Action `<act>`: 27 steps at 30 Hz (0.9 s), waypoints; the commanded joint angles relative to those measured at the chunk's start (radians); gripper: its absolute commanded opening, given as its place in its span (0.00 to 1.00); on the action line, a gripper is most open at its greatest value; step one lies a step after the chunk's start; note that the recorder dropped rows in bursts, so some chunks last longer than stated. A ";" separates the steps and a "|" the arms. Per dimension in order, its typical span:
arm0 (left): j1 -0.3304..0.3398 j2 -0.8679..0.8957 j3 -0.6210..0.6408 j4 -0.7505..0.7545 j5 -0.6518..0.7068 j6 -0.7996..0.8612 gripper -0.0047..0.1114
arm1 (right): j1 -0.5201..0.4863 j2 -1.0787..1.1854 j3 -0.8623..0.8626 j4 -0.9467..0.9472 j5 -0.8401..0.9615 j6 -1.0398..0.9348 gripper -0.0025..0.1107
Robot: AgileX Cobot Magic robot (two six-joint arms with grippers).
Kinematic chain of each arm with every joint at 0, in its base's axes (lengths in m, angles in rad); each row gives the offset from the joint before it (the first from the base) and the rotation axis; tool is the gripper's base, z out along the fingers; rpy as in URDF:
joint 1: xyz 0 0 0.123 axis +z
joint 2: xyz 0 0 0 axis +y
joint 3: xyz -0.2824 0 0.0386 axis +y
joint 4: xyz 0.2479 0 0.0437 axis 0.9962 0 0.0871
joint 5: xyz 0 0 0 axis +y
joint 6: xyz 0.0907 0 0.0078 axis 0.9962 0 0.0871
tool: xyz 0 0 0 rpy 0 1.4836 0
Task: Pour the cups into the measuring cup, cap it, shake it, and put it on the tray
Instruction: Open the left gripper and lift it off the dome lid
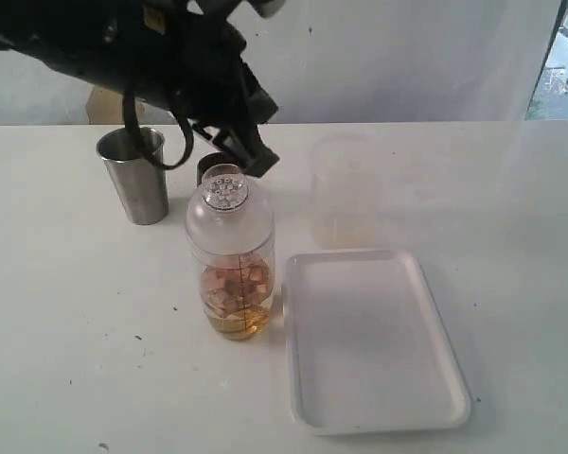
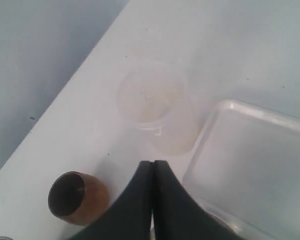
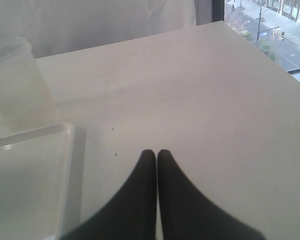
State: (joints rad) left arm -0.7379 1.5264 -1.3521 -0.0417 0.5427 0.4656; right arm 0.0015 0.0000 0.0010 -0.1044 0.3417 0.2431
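The measuring cup (image 1: 232,274) stands on the table left of the tray (image 1: 369,336), holding amber liquid and cubes, with the clear dome cap (image 1: 225,194) seated on it. Behind it at the left stands the steel tumbler (image 1: 137,175); the brown wooden cup (image 1: 211,165) is partly hidden behind the arm and shows fully in the left wrist view (image 2: 77,200). My left gripper (image 1: 256,159) hangs just above and behind the cap, shut and empty (image 2: 153,164). My right gripper (image 3: 156,152) is shut over bare table and does not appear in the exterior view.
A frosted translucent cup (image 1: 343,194) stands behind the tray, also seen in the wrist views (image 2: 157,107) (image 3: 17,82). The tray's corner (image 3: 35,170) lies beside the right gripper. The table's far right edge (image 3: 270,55) borders a window.
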 commanded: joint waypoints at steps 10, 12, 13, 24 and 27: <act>-0.003 -0.229 0.571 -0.007 -0.894 -0.237 0.04 | 0.000 0.000 -0.001 0.000 -0.006 -0.002 0.02; -0.003 -0.207 0.661 -0.007 -1.020 -0.244 0.04 | 0.000 0.000 -0.001 0.000 -0.006 -0.002 0.02; -0.003 -0.196 0.689 -0.007 -1.060 -0.244 0.04 | 0.000 0.000 -0.001 0.000 -0.006 -0.002 0.02; -0.003 -0.056 0.705 0.121 -1.195 -0.310 0.04 | 0.000 0.000 -0.001 0.000 -0.006 -0.002 0.02; -0.003 -0.027 0.700 0.103 -1.197 -0.310 0.04 | 0.000 0.000 -0.001 0.000 -0.006 -0.002 0.02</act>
State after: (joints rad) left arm -0.7379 1.4789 -0.6438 0.0636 -0.6350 0.1704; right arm 0.0015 0.0000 0.0010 -0.1044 0.3417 0.2431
